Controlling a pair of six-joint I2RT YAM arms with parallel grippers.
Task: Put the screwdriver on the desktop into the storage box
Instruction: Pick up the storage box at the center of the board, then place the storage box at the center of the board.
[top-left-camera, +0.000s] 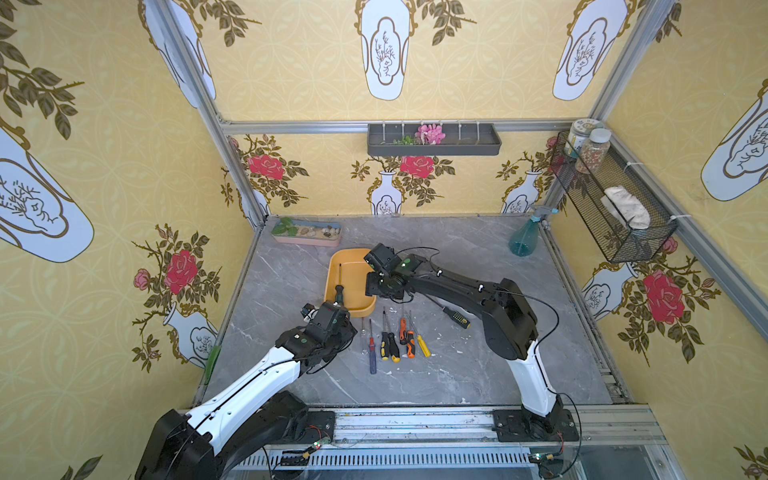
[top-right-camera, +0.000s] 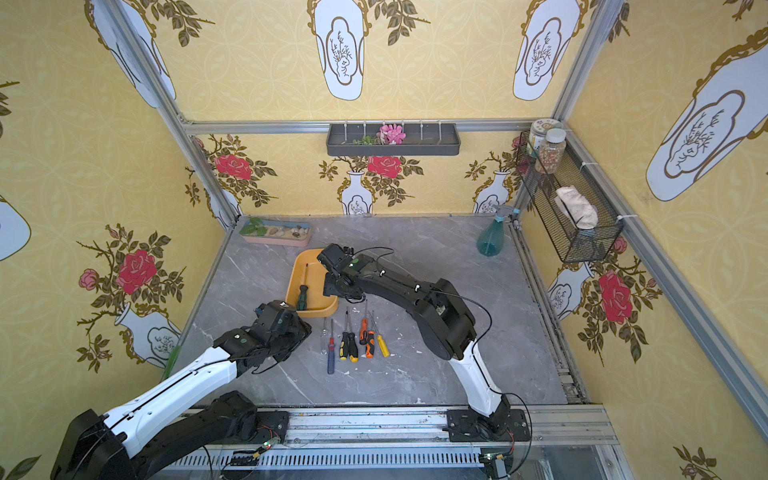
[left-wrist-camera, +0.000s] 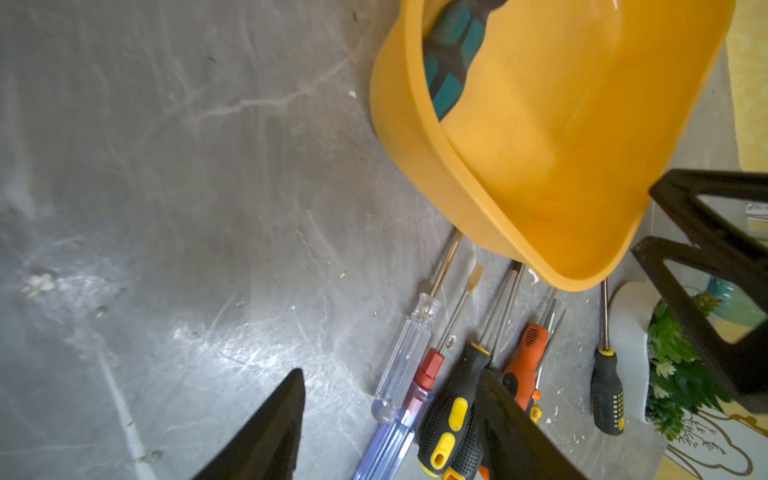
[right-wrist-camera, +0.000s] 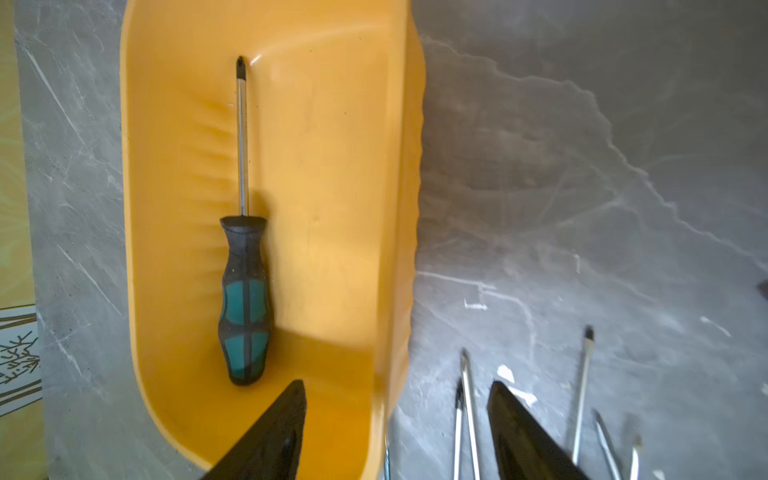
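Observation:
The storage box, a shallow yellow-orange tray, lies left of centre on the grey marble desktop. One screwdriver with a green and black handle lies inside it along its left wall. Several more screwdrivers lie side by side on the desktop just in front of the box. My right gripper is open and straddles the box's right wall, gripping nothing. My left gripper hangs open above the handles of the clear and black-yellow screwdrivers, empty.
A black screwdriver with yellow dots lies apart under the right arm. A pink tray of pebbles stands at the back left, a teal spray bottle at the back right. A white dish of green plants shows beyond the row.

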